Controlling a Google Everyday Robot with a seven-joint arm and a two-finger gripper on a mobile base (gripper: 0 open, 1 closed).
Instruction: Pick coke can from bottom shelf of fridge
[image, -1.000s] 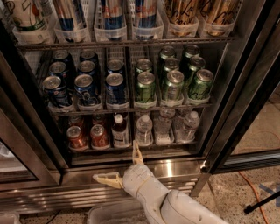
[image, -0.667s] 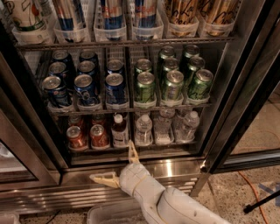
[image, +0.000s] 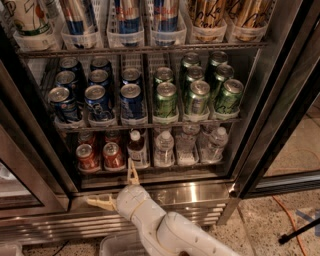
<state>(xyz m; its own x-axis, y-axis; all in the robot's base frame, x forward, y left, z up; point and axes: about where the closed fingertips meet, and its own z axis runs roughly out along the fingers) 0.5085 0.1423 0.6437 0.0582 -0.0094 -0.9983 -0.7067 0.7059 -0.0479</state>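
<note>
The fridge (image: 165, 192) stands open before me with wire racks of drinks. On the bottom shelf (image: 150, 167), two red coke cans (image: 88, 156) (image: 113, 155) stand at the front left, with more red cans behind them. My gripper (image: 116, 187) is low in the view, just in front of the fridge's steel sill, below and slightly right of the red cans. Its two tan fingers are spread wide, one (image: 132, 172) pointing up at the shelf, the other (image: 100, 202) pointing left. It holds nothing.
A dark-liquid bottle (image: 136, 148) and clear water bottles (image: 164, 148) stand right of the red cans. Blue cans (image: 99, 100) and green cans (image: 197, 95) fill the rack above. The glass door (image: 285, 125) hangs open at right. An orange cable (image: 292, 220) lies on the floor.
My gripper has moved slightly left along the front of the bottom shelf. Its fingers stay spread. Nothing in the fridge has moved.
</note>
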